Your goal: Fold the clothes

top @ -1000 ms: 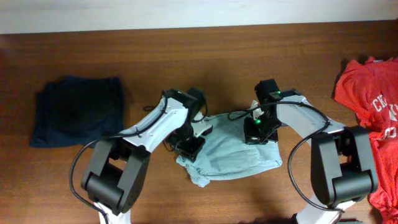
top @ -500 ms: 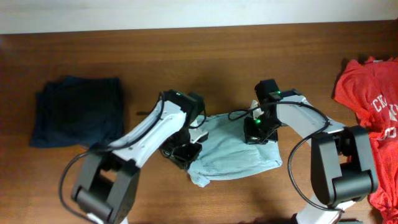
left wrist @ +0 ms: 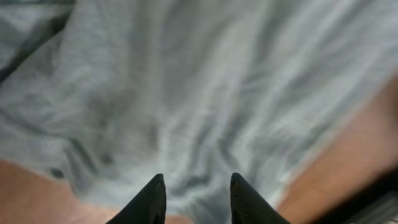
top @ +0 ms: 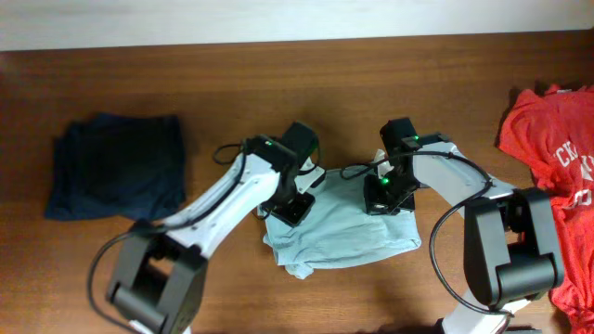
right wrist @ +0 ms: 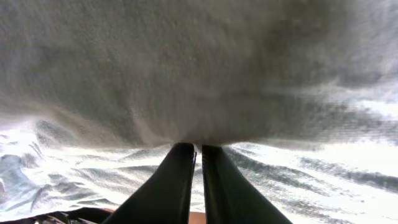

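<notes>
Far left on the bench point(top: 278, 83), a navy T-shirt point(top: 116, 165) lies in a folded heap. At centre, the left arm point(top: 223, 199) bends in over the crumpled pale grey-blue T-shirt point(top: 348, 237). The left gripper point(left wrist: 196, 182) points down near its left edge, jaws parted, nothing between them. Opposite, the right arm point(top: 450, 178) hooks in, and the right gripper point(right wrist: 198, 148) has its jaws closed, pinching a fold at the shirt's upper right. Far right, a red T-shirt point(top: 548, 139) sprawls out of view, white letters "CK" readable, the rest cut off.
</notes>
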Action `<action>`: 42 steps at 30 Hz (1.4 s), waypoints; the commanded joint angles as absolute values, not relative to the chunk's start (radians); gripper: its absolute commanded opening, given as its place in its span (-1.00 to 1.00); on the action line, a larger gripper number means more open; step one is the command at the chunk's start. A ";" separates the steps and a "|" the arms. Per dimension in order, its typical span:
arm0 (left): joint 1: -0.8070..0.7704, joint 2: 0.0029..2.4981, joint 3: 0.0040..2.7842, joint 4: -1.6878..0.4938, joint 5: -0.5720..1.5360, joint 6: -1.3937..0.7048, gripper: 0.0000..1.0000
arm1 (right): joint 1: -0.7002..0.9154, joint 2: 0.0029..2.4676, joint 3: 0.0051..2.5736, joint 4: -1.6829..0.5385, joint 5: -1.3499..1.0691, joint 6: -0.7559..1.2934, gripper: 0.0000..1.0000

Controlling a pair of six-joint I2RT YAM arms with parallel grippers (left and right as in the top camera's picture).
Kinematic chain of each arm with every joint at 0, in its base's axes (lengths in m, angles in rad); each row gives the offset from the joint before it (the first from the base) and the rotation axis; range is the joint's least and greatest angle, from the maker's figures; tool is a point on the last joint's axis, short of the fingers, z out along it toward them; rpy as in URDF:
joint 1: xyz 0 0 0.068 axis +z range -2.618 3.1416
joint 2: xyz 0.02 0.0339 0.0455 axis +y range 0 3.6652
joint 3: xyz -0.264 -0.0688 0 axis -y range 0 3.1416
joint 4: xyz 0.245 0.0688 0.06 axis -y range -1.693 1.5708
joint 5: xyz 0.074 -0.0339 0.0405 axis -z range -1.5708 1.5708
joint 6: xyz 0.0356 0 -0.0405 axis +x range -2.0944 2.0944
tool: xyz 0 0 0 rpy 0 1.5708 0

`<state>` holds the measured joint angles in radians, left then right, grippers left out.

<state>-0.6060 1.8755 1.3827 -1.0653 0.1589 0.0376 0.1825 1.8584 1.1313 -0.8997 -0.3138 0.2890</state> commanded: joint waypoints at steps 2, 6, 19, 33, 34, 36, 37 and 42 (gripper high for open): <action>-0.569 1.981 1.373 -1.041 0.017 0.002 -0.41 | 0.175 1.871 1.136 -0.897 -0.302 0.298 -0.77; -0.508 2.010 1.373 -1.019 -0.137 -0.112 -0.41 | 0.175 1.871 1.136 -0.899 -0.302 0.298 -0.77; -0.381 2.005 1.503 -1.017 -0.132 -0.077 -0.40 | 0.136 1.786 1.191 -0.898 -0.526 0.101 -0.24; -0.395 1.999 1.683 -1.123 0.032 -0.073 -0.38 | -0.187 1.759 1.180 -1.007 -0.546 0.032 0.54; -0.398 1.999 1.683 -1.116 0.031 -0.064 -0.32 | -0.198 1.771 1.169 -1.007 -0.546 0.033 0.54; -0.407 1.999 1.683 -1.097 0.039 -0.017 -0.26 | -0.212 1.792 1.148 -1.002 -0.546 0.033 0.54; -0.412 2.001 1.683 -1.092 0.043 -0.001 -0.25 | -0.218 1.802 1.137 -0.995 -0.547 0.033 0.54; -0.437 2.002 1.682 -1.092 0.042 0.016 -0.24 | -0.208 1.853 1.083 -0.951 -0.617 0.002 0.55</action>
